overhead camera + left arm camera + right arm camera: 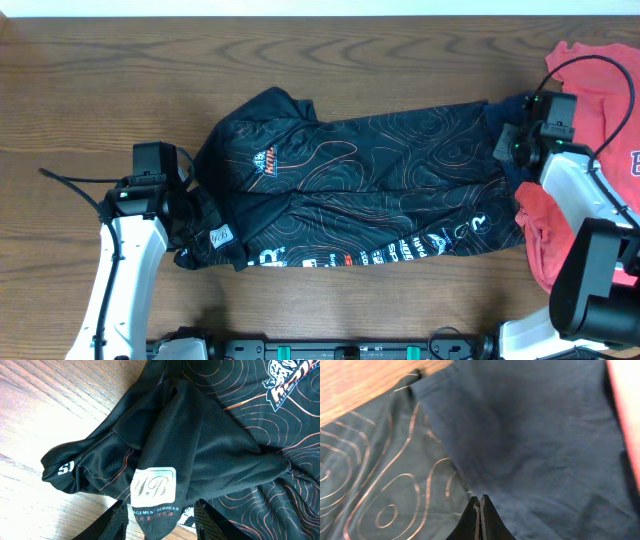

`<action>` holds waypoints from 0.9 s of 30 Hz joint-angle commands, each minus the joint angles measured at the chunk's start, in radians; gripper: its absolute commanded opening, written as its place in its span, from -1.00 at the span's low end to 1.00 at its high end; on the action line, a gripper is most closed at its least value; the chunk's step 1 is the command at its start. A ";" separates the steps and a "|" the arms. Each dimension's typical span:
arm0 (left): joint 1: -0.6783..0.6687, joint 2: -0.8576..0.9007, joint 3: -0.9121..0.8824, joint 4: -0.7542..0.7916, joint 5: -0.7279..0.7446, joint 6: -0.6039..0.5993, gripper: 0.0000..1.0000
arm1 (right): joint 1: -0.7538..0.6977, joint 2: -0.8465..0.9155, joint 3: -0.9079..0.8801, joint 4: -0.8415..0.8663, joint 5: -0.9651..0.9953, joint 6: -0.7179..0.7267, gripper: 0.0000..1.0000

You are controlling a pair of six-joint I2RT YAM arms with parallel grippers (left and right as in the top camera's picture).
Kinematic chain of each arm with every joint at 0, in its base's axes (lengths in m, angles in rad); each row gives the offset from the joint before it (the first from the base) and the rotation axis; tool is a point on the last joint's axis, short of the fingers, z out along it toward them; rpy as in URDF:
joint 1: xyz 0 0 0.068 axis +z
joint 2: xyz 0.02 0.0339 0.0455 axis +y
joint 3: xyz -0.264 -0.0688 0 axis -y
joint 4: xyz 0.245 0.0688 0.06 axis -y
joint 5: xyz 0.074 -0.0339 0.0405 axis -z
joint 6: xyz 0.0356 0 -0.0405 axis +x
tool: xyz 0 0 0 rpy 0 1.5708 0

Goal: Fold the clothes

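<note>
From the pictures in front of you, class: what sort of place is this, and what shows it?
Probably a robotics lab bench, not a home: a white robot arm stands at each end of a brown wood-grain table, with a thin black contour-patterned sports jersey spread near a coral-red T-shirt.

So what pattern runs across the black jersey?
Fine orange and white contour lines over the black jersey, which shows best in the overhead view.
</note>
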 commanded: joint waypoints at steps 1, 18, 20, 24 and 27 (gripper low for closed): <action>0.002 0.004 -0.010 0.000 -0.012 0.016 -0.10 | -0.021 0.047 0.011 0.003 0.014 -0.023 -0.98; 0.002 0.004 -0.010 0.007 -0.012 0.016 -0.10 | -0.149 0.225 0.014 0.056 0.252 0.078 -0.98; 0.002 0.004 -0.010 0.007 -0.012 0.016 -0.10 | -0.218 0.224 0.023 0.040 0.282 0.115 -0.97; 0.002 0.004 -0.010 0.008 -0.012 0.016 -0.10 | -0.357 0.222 0.058 -0.023 0.232 0.190 -0.98; 0.002 0.004 -0.010 0.008 -0.012 0.016 -0.10 | -0.430 0.220 0.090 -0.042 0.069 0.188 -0.98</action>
